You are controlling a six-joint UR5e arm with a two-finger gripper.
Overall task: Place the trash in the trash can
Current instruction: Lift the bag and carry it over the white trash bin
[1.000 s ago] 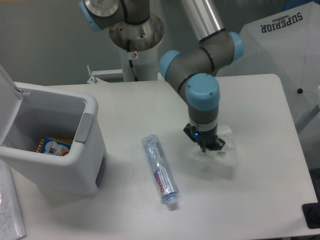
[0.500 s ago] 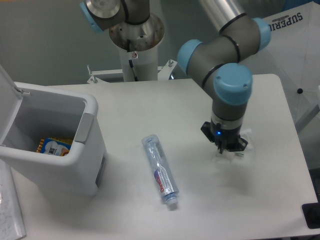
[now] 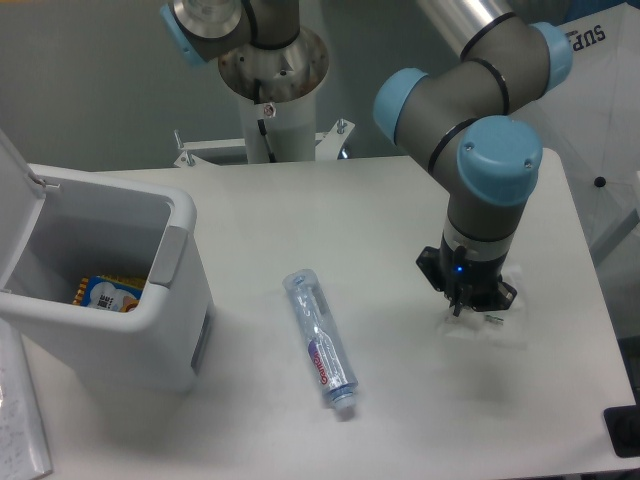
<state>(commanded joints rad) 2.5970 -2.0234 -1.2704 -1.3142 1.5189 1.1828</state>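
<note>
On the right side of the tabletop (image 3: 300, 215), the gripper (image 3: 468, 300) hung well above the surface, its black fingers pointing down beneath the arm's blue-capped wrist. Under and just beside the fingertips lay a faint, glassy patch that I took to be the thin plastic bag (image 3: 487, 322), so pale against the white top that its outline was hard to trace. The fingers looked drawn close together, but whether they pinched the bag or only hovered at it I could not tell; the film was too thin and the fingertips too small to read. The arm's steep, vertical pose suited a pinch from above, which is probably the only way to lift something so flat.

The bottle (image 3: 320, 339) lay on its side near the middle of the tabletop, cap end towards the near edge, well apart from the gripper and untouched. Lying flat, it could roll if nudged.

At the left stood the trash can (image 3: 170, 330), its lid (image 3: 15, 215) tipped back so the mouth was open and ready to receive things from above. A colourful wrapper (image 3: 105, 291) already sat at the bottom. Neither piece of trash was in the can yet, so by my reckoning the task was at its first pick.
</note>
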